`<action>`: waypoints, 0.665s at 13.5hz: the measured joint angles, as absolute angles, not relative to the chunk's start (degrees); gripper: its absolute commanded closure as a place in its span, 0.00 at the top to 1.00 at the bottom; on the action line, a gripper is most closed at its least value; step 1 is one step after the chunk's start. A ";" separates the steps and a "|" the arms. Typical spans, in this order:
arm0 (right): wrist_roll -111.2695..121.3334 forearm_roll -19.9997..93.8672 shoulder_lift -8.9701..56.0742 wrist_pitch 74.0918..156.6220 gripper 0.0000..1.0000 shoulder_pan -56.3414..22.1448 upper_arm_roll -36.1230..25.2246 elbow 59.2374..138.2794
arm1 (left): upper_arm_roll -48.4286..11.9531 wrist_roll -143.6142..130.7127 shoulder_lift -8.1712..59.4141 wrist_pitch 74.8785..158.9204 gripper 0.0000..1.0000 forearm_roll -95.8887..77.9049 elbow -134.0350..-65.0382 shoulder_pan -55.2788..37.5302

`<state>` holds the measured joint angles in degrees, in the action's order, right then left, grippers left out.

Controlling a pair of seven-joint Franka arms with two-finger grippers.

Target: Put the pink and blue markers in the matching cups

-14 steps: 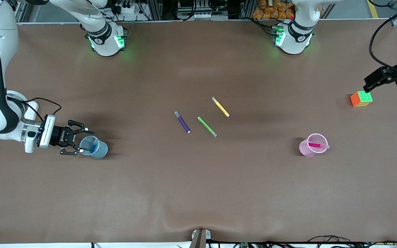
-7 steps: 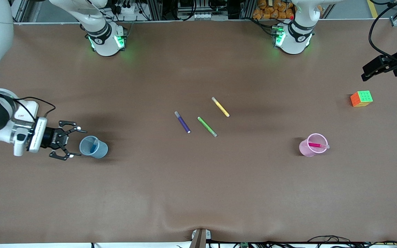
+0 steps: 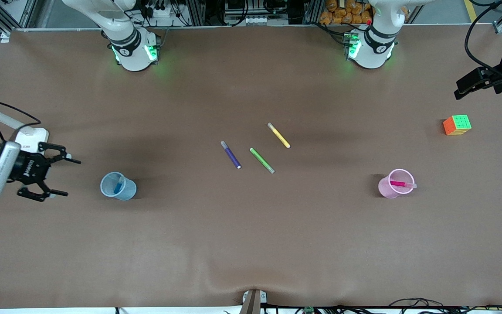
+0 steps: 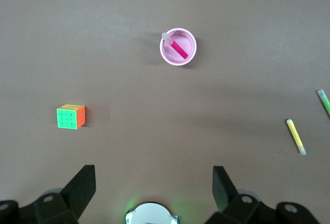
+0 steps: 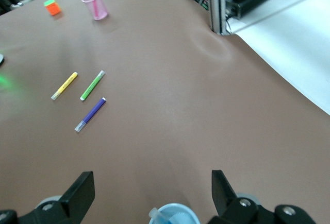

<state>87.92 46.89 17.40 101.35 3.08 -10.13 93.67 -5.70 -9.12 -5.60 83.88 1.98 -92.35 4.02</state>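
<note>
While both hands stand wide open and hold nothing, the blue and pink markers each sit in their matching cup. Blue marker (image 3: 118,185): slim, mid-blue, pale greyish end up, leaning inside the light blue cup (image 3: 118,186), a translucent cup with a paler rim, upright toward the right arm's end of the bench (image 3: 251,244). Pink marker (image 3: 401,184): magenta, pale end resting on the rim, lying slantwise in the light pink cup (image 3: 394,183), also upright, toward the left arm's end.

Right hand (image 3: 59,176): fingers spread, empty, high over the bench at its end edge, beside the blue cup and apart from it. Left hand (image 3: 462,92): fingers spread in the left wrist view, empty, up over the bench's corner at the left arm's end, above the colour cube (image 3: 456,125).

Mid-bench, farther from the front camera than the cups: purple marker (image 3: 231,154), green marker (image 3: 262,160), yellow marker (image 3: 279,135), lying flat, near one another, not touching. Wide bare bench between this group and each cup. Broad bare strip along the near edge; a slight wrinkle in the cover at its middle.
</note>
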 measured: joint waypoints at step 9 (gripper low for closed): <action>54.89 23.56 8.08 100.02 1.00 -0.29 -9.79 89.69 | -5.85 -9.10 -6.04 83.10 1.00 1.97 -92.43 3.99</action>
<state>54.89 23.56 8.08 100.02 -0.29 -9.79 89.69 -5.85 -9.10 -6.04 83.10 1.97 -92.43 3.99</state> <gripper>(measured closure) 0.000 0.000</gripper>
